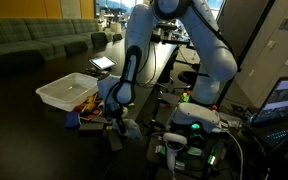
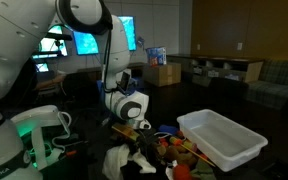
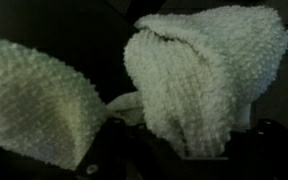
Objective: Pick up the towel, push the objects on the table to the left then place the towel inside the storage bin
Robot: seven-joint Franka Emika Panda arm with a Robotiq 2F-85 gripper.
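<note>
At table level, gripper (image 2: 136, 127) is buried in the white towel (image 3: 199, 75); jaws gripping the cloth. In an exterior view, storage bin (image 2: 220, 140) lies at its 3 o'clock.

the arm (image 1: 134, 50) is folded steeply downward and the gripper (image 1: 112, 116) is held low.

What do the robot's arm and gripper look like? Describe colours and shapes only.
The arm is glossy white, built of rounded segments with dark rings at the joints. The gripper is black. A green light glows on the white base.
</note>
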